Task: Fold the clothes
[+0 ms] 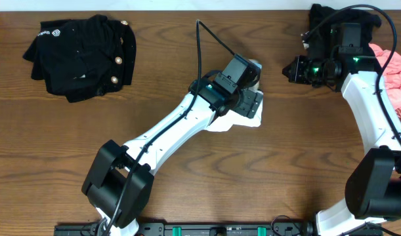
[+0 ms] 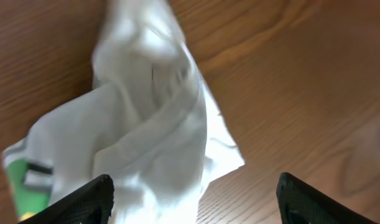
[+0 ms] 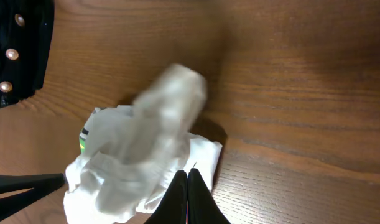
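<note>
From overhead, a wooden table [image 1: 285, 170] holds a crumpled white T-shirt [image 1: 251, 122] near its centre. The shirt is mostly hidden under the left gripper [image 1: 251, 103], with only a pale edge showing. A black gold-buttoned garment [image 1: 82, 56] lies heaped at the far left. A pink garment [image 1: 398, 78] and a black piece [image 1: 323, 23] sit at the far right, near the right gripper [image 1: 293, 69]. The left wrist view reveals what the overhead view hides. The shirt is bunched in soft twisted folds, with a green-and-black print [image 2: 28, 180] at one corner, and the left fingers [image 2: 84, 200] stand wide apart on either side of it, not clamping it. The right wrist view shows the right fingers [image 3: 177, 196] pressed together on nothing, above bare wood just beside the shirt.
</note>
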